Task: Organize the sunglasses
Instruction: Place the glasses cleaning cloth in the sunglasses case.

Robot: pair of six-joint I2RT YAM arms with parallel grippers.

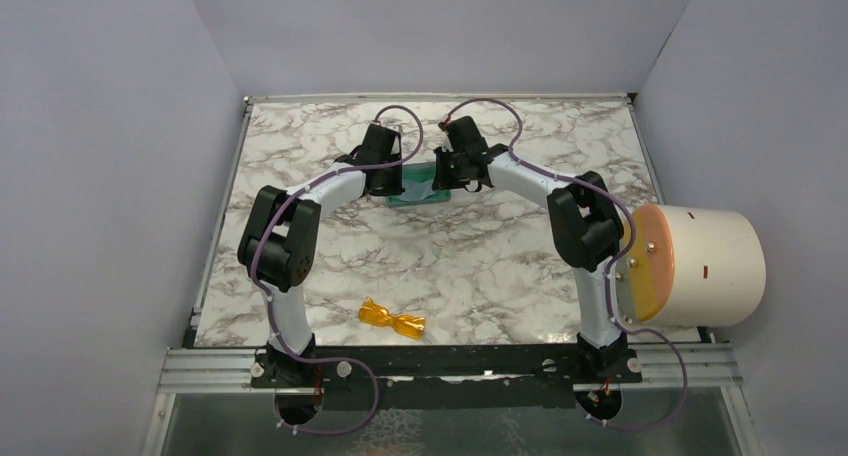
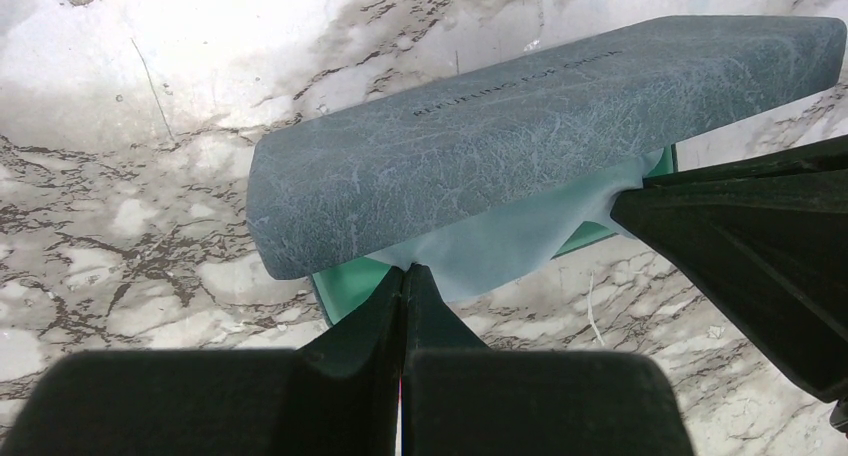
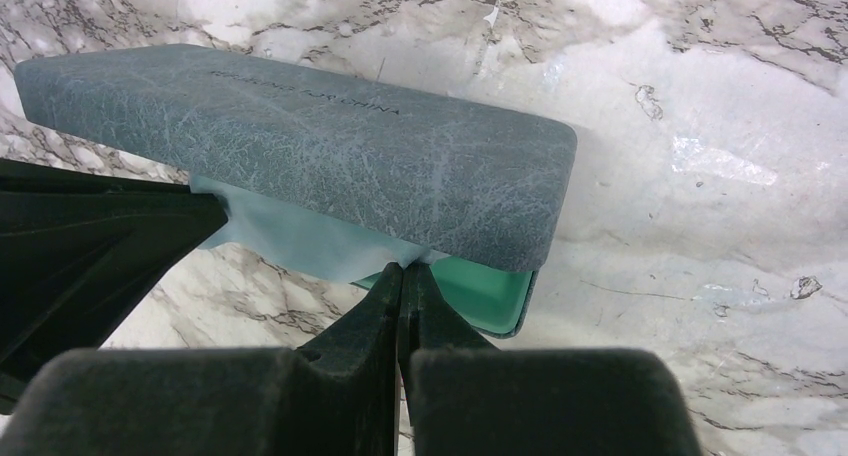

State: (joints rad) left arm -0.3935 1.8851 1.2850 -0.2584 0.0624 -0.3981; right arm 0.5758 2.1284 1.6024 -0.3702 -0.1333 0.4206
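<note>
Translucent amber sunglasses (image 1: 392, 319), grained blue-grey oblong case (image 2: 540, 126), thin pale cloth (image 2: 500, 241)

Bench (image 1: 480, 266): white marble-pattern top with grey-brown veining, filling the middle of the top view. We find the same veined surface close up in both wrist views.
Walls: three plain pale grey panels, left wall (image 1: 100, 176), back wall (image 1: 440, 26) and right wall (image 1: 770, 96), enclosing the bench on three sides.
Metal rail (image 1: 200, 368): silver, carrying a black strip, across the lower frame at the bench's near edge.
Dark glossy surface (image 1: 450, 431): bottom of frame, kind unclear to us.
Cream cylinder (image 1: 715, 266): orange face, right of frame.
Light: even, soft, faint shadows.
</note>
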